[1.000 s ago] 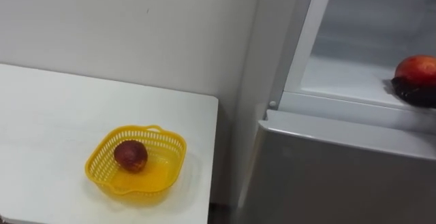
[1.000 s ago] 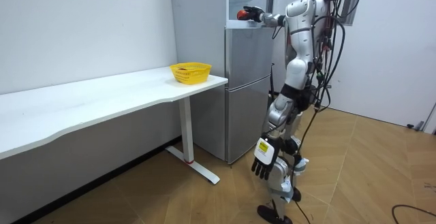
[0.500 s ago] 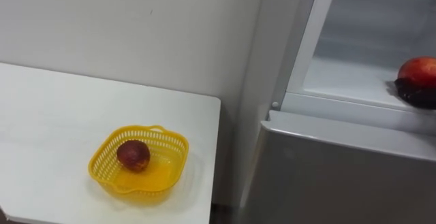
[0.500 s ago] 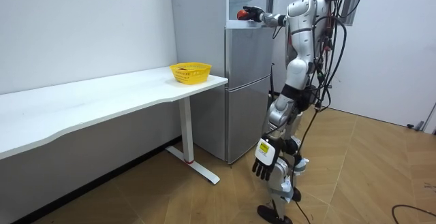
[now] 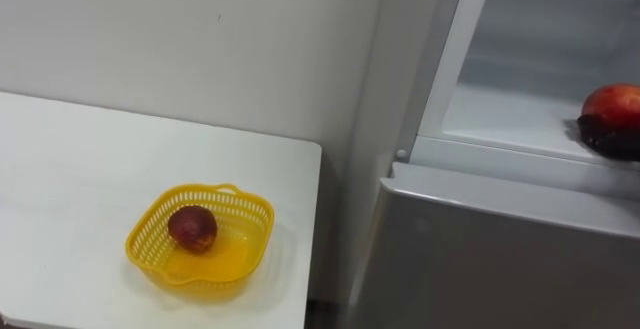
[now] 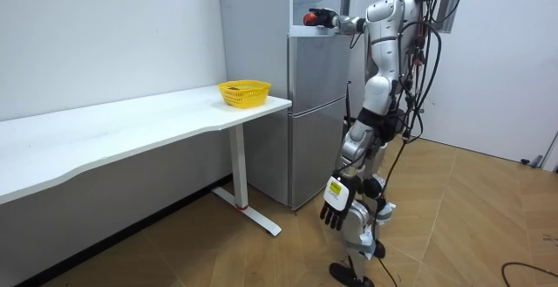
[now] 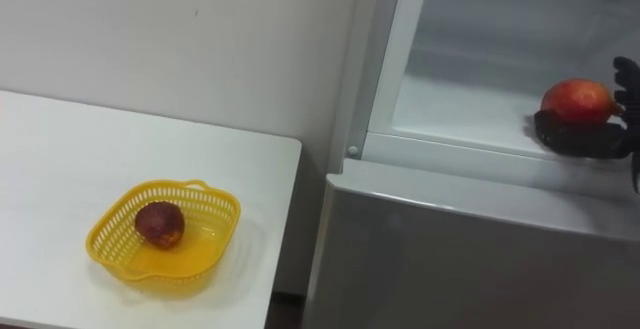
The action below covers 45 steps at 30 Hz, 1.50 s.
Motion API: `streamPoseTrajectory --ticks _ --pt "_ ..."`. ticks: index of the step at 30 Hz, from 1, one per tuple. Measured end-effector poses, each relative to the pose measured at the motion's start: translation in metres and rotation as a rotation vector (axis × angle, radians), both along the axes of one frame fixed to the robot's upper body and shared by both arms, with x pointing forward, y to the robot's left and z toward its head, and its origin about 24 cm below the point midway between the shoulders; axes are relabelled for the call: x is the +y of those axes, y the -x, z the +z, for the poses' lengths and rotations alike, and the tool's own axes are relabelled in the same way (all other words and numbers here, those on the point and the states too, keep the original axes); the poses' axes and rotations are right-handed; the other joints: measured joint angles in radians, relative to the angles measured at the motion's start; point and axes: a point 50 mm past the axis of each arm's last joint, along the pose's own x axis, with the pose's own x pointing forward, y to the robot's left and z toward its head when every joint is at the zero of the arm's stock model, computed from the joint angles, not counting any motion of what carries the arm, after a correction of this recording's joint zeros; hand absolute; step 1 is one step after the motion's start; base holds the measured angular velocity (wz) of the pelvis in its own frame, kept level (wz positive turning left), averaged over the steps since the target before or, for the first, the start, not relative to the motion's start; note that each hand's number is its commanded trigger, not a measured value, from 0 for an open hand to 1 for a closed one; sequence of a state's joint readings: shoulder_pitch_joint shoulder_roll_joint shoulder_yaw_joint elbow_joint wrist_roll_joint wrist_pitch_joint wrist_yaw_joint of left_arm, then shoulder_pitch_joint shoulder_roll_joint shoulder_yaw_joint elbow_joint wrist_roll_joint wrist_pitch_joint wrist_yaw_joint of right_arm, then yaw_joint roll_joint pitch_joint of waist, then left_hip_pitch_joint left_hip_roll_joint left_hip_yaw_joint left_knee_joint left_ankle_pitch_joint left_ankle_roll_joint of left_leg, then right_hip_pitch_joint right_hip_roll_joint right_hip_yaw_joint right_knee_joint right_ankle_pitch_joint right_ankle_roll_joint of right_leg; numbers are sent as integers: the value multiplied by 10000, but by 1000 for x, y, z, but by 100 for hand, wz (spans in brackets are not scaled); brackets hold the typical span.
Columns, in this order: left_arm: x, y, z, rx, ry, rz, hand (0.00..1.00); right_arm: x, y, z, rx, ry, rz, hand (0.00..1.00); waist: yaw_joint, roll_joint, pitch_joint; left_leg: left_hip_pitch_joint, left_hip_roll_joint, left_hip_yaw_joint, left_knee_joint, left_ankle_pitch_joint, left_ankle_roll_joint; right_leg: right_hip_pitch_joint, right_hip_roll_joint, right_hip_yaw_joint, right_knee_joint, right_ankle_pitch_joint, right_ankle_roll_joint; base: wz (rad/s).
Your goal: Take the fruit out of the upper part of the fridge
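A red apple (image 7: 577, 100) sits at the front right of the open upper fridge compartment (image 7: 465, 109). My right hand (image 7: 580, 137) reaches in from the right and cups the apple from below, with its dark fingers (image 7: 626, 77) raised and open at the apple's right. In the room view I stand upright before the fridge (image 6: 316, 112), right arm raised to its top and the hand (image 6: 324, 17) on the apple (image 6: 309, 17). My left hand (image 6: 336, 204) hangs by my leg with relaxed fingers.
A yellow mesh basket (image 7: 215, 205) holding a dark red fruit (image 7: 160, 223) stands near the corner of the white table (image 7: 60, 159), left of the fridge. The shut lower fridge door (image 7: 450, 259) is below the open compartment. A white wall runs behind.
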<state>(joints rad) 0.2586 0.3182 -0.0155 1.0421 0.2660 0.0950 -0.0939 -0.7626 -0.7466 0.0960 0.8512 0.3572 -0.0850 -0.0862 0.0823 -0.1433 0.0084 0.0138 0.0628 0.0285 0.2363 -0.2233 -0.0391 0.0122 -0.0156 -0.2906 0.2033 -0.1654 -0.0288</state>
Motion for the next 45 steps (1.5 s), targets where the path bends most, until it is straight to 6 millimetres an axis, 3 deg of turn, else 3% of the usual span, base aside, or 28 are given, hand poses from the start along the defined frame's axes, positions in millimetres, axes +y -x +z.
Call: streamPoseTrajectory --ticks 15,29,34,38,43,45 --pt "0 -3 0 1 39 -132 0 -7 4 10 -255 431 -212 100 104 106 73 -22 11 4 -19 0 -1 -31 13 3 -2 0 -1 0" --pt "-2 -1 -1 133 -4 -290 0 -4 2 12 -592 -163 -66 100 83 70 45 152 17 10 -167 8 -14 64 18 20 -11 -3 3 0" --pt "-2 -1 -1 64 45 -363 0 13 -4 17 -862 -28 404 100 20 103 37 117 12 6 -184 11 -18 54 13 -13 -42 -8 6 1" --pt "-4 -1 -2 40 102 -362 0 29 0 20 -1138 587 981 100 -20 142 -33 57 -2 -64 -84 10 -18 73 2 -117 -141 -1 8 7" --pt "-14 3 -5 78 334 -287 0 58 6 17 -1730 915 1740 100 -237 432 -97 347 7 -71 -145 10 -18 370 17 -113 -193 -1 10 1" --pt "-17 2 -6 -87 323 -309 0 71 19 13 -2232 1150 2085 100 -206 532 -117 427 23 -49 -163 10 -18 439 31 -115 -192 -3 11 0"
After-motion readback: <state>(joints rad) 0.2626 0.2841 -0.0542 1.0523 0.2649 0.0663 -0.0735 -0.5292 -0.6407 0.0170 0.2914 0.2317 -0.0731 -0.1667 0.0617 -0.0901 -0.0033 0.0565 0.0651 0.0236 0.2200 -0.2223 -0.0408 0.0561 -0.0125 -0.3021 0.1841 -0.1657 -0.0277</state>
